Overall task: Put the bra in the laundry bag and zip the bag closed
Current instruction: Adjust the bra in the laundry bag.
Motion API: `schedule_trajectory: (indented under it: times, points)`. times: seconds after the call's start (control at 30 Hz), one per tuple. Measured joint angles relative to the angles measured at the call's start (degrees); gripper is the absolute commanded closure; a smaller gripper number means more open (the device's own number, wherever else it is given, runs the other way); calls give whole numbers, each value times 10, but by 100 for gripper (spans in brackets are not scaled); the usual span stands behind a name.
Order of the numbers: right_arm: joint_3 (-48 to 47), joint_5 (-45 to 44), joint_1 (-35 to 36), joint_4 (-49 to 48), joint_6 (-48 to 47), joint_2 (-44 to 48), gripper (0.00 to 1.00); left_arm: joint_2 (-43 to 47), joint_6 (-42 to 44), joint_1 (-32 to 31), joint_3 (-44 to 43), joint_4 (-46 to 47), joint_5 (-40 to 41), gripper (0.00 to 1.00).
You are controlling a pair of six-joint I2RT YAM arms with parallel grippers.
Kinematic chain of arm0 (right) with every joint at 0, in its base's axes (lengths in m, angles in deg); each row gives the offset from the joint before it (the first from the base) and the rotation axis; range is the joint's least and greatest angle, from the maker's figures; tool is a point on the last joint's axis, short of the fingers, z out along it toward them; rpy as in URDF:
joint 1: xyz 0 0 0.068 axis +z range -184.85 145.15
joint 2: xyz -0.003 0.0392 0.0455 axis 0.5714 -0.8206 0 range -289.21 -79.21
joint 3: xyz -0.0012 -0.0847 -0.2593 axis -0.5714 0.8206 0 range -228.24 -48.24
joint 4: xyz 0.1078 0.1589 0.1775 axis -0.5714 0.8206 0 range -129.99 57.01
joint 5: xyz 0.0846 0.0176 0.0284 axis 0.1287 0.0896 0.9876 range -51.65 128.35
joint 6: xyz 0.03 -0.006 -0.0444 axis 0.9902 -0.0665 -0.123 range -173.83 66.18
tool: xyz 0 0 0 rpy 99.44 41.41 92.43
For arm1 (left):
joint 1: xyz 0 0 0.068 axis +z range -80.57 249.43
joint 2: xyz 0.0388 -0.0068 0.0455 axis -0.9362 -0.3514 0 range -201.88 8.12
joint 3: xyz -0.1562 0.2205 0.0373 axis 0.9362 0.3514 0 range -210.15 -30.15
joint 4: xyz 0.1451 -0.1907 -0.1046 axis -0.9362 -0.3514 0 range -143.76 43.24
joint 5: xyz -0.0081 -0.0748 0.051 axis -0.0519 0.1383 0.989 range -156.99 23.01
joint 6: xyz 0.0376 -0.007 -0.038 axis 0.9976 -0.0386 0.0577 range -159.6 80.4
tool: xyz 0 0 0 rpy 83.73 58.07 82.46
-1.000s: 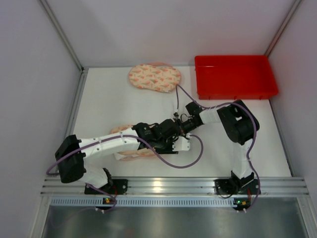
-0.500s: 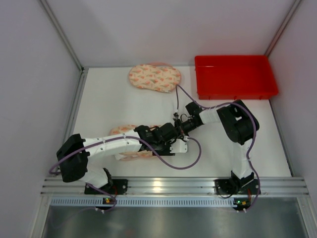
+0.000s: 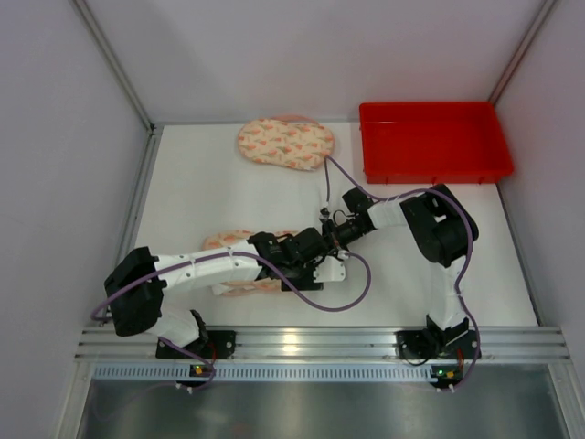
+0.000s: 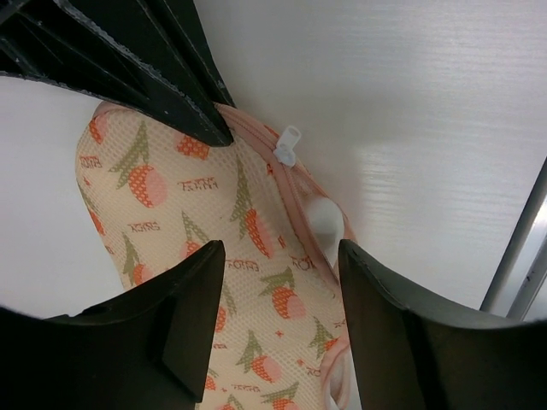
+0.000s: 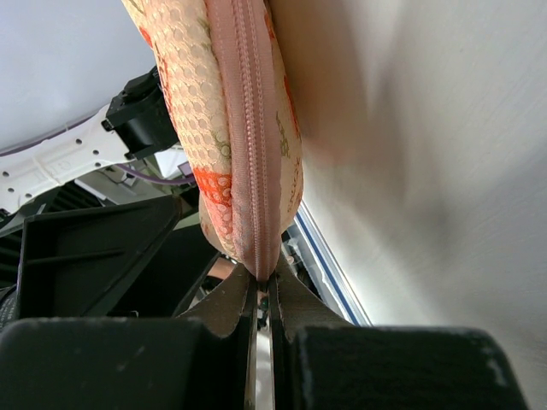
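Observation:
The laundry bag (image 4: pixel 171 222) is peach mesh with a strawberry print and a pink zipper. In the top view it lies at the front left (image 3: pixel 228 243), mostly under my left arm. Its white zipper pull (image 4: pixel 288 143) sits on the seam, and something white (image 4: pixel 326 224) shows in the gap below it. My left gripper (image 4: pixel 282 299) is open, its fingers astride the bag just above it. My right gripper (image 5: pixel 263 286) is shut on the bag's zipper seam (image 5: pixel 252 128) at the bag's end. Both grippers meet near the table's middle (image 3: pixel 320 249).
A second peach mesh piece with the same print (image 3: pixel 285 144) lies at the back centre. A red tray (image 3: pixel 434 142) stands at the back right. White walls close in both sides, and an aluminium rail (image 3: pixel 320 343) runs along the front.
My left gripper has shifted slightly left and downward over the bag. My right gripper has kept its hold and barely moved.

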Motion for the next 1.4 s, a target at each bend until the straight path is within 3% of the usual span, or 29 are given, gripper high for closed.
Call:
schedule_trajectory:
  times: [0.57,0.8,1.1,1.4]
  points:
    - [0,0,0,-10,10,0,100,-16,-26,-5,56,126,129,52]
    - [0,2,0,-13,15,0,100,-48,-28,-28,76,172,152,45]
    - [1,14,1,-12,14,-3,100,-40,-40,-47,72,142,152,24]
    - [1,16,1,-12,12,-3,100,16,-37,-50,10,22,29,23]
